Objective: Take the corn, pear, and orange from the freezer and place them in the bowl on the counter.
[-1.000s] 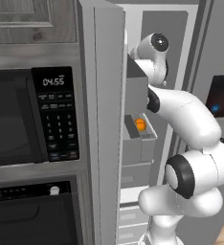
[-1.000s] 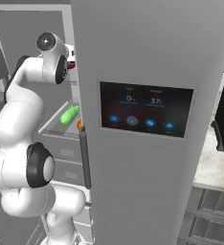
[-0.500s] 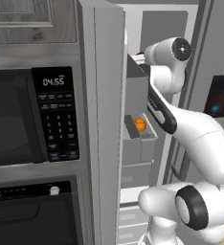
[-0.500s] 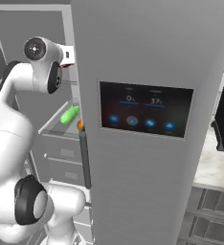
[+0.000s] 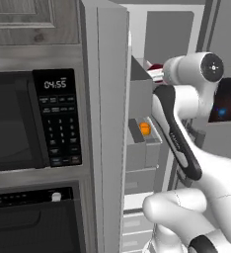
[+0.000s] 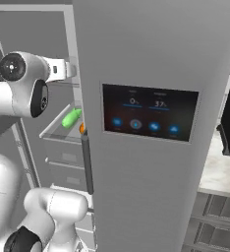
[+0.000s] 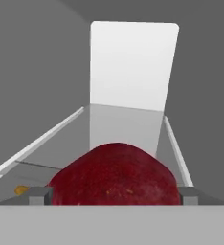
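A dark red fruit (image 7: 115, 174) is gripped between the gripper's (image 7: 115, 195) fingers; withdrawal from the freezer (image 6: 151, 59) should be kept level, clear of the door.

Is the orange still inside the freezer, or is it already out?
Inside. The orange sits in a bin of the freezer, behind its open door; the end effector is at a dark red item instead.
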You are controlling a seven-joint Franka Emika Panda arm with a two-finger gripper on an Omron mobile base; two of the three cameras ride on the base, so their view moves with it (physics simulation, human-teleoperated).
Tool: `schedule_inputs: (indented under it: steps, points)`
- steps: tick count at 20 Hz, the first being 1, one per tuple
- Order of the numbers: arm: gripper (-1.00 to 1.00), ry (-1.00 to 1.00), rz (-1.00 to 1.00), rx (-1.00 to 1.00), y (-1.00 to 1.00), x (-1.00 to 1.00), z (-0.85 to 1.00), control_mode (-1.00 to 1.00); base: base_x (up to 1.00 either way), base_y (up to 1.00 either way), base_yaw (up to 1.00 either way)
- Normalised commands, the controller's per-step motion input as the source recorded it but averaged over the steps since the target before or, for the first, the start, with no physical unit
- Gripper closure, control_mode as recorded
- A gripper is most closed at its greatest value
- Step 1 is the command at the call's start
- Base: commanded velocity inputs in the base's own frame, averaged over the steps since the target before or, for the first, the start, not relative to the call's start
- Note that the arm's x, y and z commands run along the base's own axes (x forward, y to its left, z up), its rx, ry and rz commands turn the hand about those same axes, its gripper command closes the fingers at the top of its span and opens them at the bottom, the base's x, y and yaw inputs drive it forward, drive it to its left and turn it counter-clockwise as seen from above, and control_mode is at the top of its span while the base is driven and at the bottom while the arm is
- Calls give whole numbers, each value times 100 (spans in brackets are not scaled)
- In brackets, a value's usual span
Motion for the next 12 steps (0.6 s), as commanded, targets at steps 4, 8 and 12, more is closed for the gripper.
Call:
schedule_inputs:
  steps: [4,8,12]
  points:
    - [100,9,0,0,-8,-100,0,-100,0,0,0]
    - [100,17,-4,0,-8,-100,2,-100,0,0,0]
    - [100,22,-9,0,-17,-100,0,-100,0,0,0]
